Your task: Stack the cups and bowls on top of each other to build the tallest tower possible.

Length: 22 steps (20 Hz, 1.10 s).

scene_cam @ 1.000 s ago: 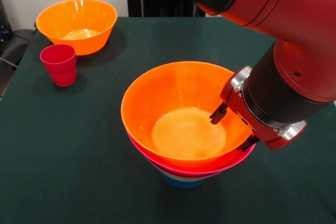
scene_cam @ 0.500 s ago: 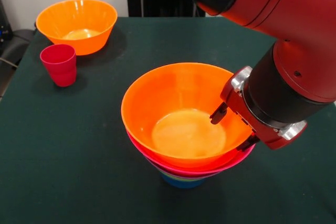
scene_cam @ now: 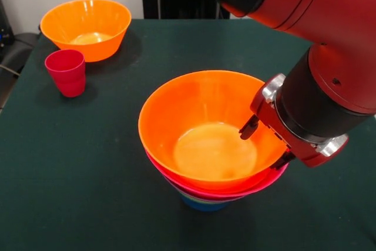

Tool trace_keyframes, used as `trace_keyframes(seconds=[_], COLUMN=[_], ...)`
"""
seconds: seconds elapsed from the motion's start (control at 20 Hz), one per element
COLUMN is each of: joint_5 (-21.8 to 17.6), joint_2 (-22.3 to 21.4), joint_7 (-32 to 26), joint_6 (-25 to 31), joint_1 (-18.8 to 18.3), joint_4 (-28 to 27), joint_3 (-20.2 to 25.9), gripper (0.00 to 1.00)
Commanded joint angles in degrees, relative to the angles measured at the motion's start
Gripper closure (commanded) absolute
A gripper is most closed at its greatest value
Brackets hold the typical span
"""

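— While the gripper (scene_cam: 265, 143) straddles the top orange bowl's (scene_cam: 200, 121) rim, one finger inside and one outside, is it pinching?
— No, its fingers are open, with that bowl on the tower (scene_cam: 205, 195). Next, likely, comes withdrawal, then the second orange bowl (scene_cam: 88, 27) or red cup (scene_cam: 66, 72), close together on the surface (scene_cam: 88, 192), nothing between.

Glossy plastic bowls (scene_cam: 205, 145), matt table (scene_cam: 88, 163)

We had only the front view, a camera set close and above the dark table (scene_cam: 70, 163), looking down and across it, the red arm (scene_cam: 317, 57) filling the upper right of the frame and the tower (scene_cam: 205, 139) low at centre.
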Motion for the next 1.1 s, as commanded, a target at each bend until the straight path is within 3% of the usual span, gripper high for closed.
trace_keyframes(seconds=[0.05, 0.6, 0.95, 1.1], joint_5=[2.9, -2.5, -10.6, -10.1], joint_2=[-1.8, -2.8, -4.5, -4.5], joint_7=[-8.5, -10.4, -12.6, -13.4], joint_6=[0.6, -2.3, -1.8, -1.1], joint_1=[0.5, 2.8, 4.6, 3.1], joint_4=[0.4, 2.4, 5.4, 3.9], joint_3=[0.6, 11.7, 18.3, 17.1], gripper=[0.0, 0.0, 0.0, 0.0])
